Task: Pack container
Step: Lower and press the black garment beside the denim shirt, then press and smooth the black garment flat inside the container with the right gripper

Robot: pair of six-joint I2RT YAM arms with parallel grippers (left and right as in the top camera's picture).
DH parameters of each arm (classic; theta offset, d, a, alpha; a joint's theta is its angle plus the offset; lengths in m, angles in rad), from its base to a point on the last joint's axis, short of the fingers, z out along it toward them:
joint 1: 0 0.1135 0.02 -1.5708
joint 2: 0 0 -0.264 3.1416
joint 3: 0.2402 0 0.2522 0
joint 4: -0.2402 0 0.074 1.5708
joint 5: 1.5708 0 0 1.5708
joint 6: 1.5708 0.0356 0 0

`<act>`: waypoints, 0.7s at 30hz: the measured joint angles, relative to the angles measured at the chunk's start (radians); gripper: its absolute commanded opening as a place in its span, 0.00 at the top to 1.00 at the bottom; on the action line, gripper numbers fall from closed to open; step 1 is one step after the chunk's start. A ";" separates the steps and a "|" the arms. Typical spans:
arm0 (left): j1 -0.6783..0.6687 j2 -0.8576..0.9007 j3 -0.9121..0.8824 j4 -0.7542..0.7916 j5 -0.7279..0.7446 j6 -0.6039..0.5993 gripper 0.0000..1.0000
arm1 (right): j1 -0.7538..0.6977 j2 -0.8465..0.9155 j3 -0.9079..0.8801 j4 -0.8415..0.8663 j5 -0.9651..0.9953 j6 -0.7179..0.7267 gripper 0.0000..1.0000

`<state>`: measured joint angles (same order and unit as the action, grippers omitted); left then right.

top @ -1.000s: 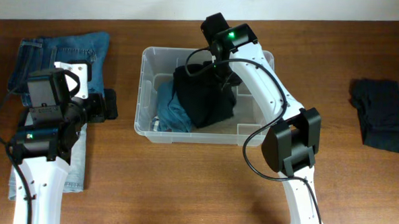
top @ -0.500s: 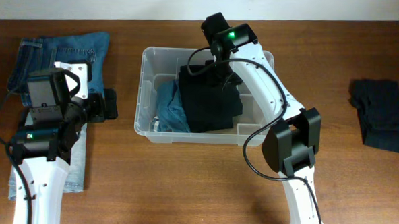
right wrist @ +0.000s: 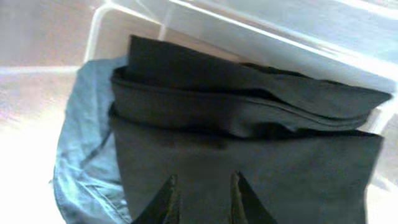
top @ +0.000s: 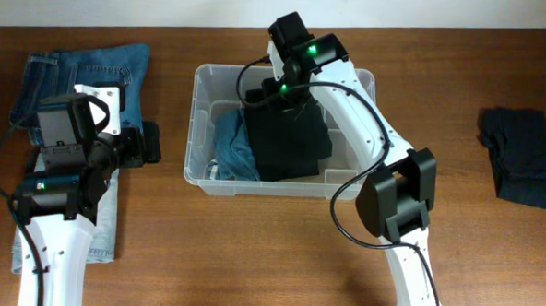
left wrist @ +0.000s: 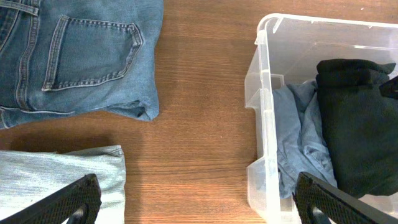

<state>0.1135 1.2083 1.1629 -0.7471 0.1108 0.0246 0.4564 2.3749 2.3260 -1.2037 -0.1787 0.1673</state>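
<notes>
We see one clear plastic container point(top: 194, 122) on the bench point(top: 250, 253). It sits in the middle of the bench from side to side and nearer the far edge than the near one. Two garments lie in it. A folded black garment point(top: 287, 144) fills the middle and right part. A crumpled pale blue garment point(top: 232, 149) lies against the left wall and is partly under the black one.

Three more garments lie on the bench outside the container. Folded dark blue jeans point(top: 92, 71) lie by the far left corner. A paler pair of jeans point(top: 103, 229) runs along the left edge, partly under the left arm. A folded dark garment point(top: 527, 155) lies near the right edge, well apart from the container.

The right pincer point(right wrist: 204, 199) hangs inside the container, just above the black garment. Its two fingers are drawn near together with a narrow gap between them. We cannot tell whether any cloth is caught there. The left pincer point(left wrist: 202, 202) is spread wide over bare bench between the jeans and the container's left wall, and it grips nothing.
</notes>
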 measured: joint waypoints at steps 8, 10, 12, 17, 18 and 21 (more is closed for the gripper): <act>0.000 0.000 0.000 0.000 0.000 0.000 0.01 | 0.014 0.051 -0.036 0.061 0.048 -0.010 0.86; 0.000 0.000 0.000 0.000 0.000 0.000 0.01 | 0.015 0.060 -0.064 0.074 0.062 -0.010 0.86; 0.000 0.000 0.000 0.000 0.000 0.000 0.01 | 0.016 0.062 -0.092 0.109 0.083 -0.014 0.86; 0.000 0.000 0.000 0.000 0.000 0.000 0.01 | 0.017 0.054 -0.131 0.166 0.103 -0.019 0.87; 0.000 0.000 0.000 0.000 0.000 0.000 0.01 | 0.017 0.051 -0.134 0.166 0.104 -0.019 0.87; 0.000 0.000 0.000 0.000 0.000 0.000 0.01 | 0.018 0.049 -0.135 0.166 0.108 -0.019 0.87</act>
<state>0.1135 1.2083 1.1629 -0.7471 0.1112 0.0246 0.4740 2.4241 2.1914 -1.0378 -0.0711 0.1478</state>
